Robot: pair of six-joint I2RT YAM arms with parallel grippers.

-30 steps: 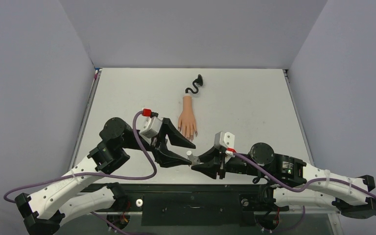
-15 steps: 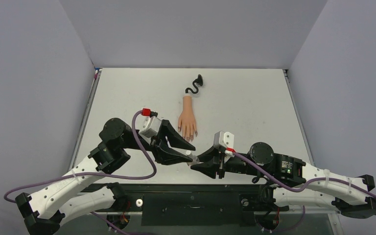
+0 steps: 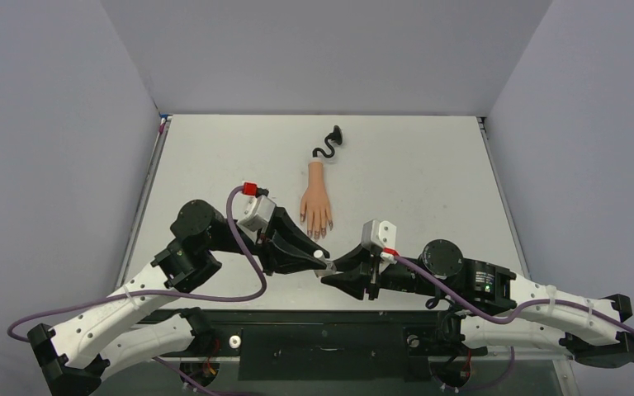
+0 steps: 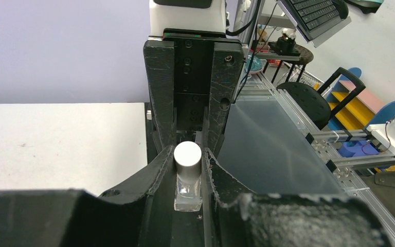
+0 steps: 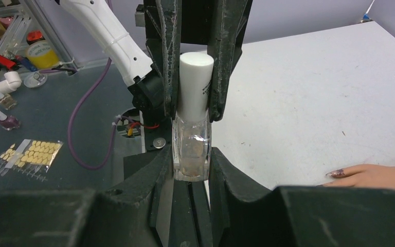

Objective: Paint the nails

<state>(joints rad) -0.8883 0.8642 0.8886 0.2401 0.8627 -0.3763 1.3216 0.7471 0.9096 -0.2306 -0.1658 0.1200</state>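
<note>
Shows both arms meeting nose to nose over the near part of the table (image 3: 413, 173), just ahead of the bases: left gripper (image 4: 187, 157) in from the left, right gripper (image 5: 191, 157) in from the right, tips almost touching. Holds a single small clear polish bottle (image 5: 191, 136) between the two, upright, with a white cap (image 5: 195, 77) on top. Has the left gripper closed hard on that cap, one black finger pressed to each side, no gap visible. Has the right gripper clamped lower down on the glass body, fingers snug against both sides. Reveals a faint brownish tint low in the glass, seen from the right wrist. Gives no clear answer on contact between bottle base and table.

Finds the nails (image 3: 318, 233) clear of both grippers, at the tips of a peach mannequin hand (image 3: 316, 206) lying flat on the table just beyond the grippers, fingers pointing toward the bases. Looks dark purplish-grey from above, too small for detail. Catches one fingertip at the right edge of the right wrist view — glossy purplish nail, low on the table, near the bottle yet apart from it. Trails a curly black stem (image 3: 328, 145) from the wrist toward the far wall, ending in a small round foot.
</note>
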